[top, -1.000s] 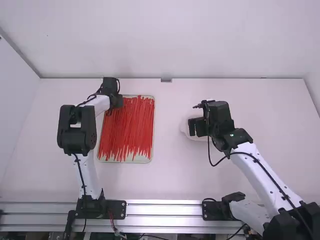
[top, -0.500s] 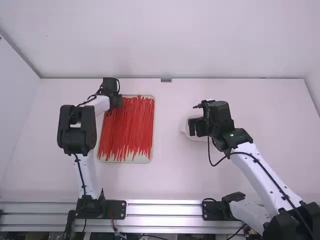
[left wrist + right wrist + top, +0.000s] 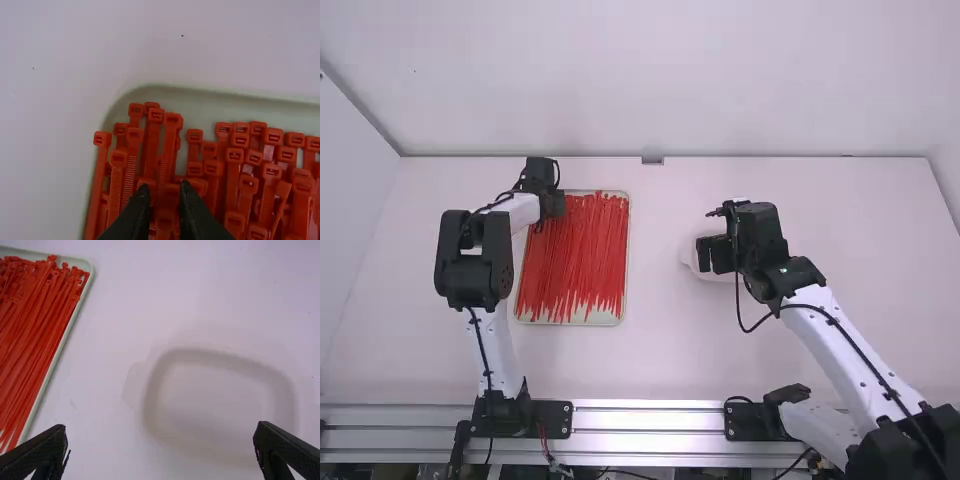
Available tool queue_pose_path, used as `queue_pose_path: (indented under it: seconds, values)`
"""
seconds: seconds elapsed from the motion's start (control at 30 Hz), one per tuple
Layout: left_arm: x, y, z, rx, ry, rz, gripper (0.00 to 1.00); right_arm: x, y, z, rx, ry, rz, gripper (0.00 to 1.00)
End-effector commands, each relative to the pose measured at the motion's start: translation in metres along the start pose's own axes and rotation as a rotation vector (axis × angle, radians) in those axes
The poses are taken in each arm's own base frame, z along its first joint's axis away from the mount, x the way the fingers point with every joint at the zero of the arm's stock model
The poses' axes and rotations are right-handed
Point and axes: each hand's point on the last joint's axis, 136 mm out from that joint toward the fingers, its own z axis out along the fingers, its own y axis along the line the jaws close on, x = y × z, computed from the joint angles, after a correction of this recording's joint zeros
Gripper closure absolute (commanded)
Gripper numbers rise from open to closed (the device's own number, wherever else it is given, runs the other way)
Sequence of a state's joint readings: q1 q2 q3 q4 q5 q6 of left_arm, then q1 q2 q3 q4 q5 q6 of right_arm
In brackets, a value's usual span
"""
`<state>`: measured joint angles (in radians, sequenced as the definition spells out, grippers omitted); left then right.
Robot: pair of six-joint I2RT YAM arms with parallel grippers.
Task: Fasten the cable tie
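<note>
Well, you're barely started: no tie is looped or fastened yet. Your left gripper (image 3: 163,186) sits at the eleven o'clock corner of the tray (image 3: 150,92), open narrowly over the red pile (image 3: 575,260). The ties run twelve to six, heads toward twelve. Your right gripper (image 3: 160,450), spread wide, hovers over the clear container (image 3: 215,400) at the tray's three o'clock.
</note>
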<state>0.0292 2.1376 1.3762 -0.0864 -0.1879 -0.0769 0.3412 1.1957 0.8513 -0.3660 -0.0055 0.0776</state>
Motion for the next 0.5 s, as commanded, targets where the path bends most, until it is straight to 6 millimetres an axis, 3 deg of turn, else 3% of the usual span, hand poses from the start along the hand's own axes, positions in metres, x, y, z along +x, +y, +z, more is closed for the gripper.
queue_pose_path:
  seconds: [0.0,0.33,0.47]
  values:
    - [0.0188,0.0065,0.0085,-0.014,0.044,0.013,0.83,0.0024,0.0015,0.0024,0.000,0.010,-0.004,0.01]
    - [0.0226,0.0064,0.0097,-0.014,0.047,0.014,0.85,0.0024,0.0014,0.0024,0.000,0.010,-0.004,0.01]
    - [0.0208,0.0064,0.0098,-0.013,0.039,0.012,0.90,0.0024,0.0011,0.0024,0.001,0.010,-0.003,0.01]
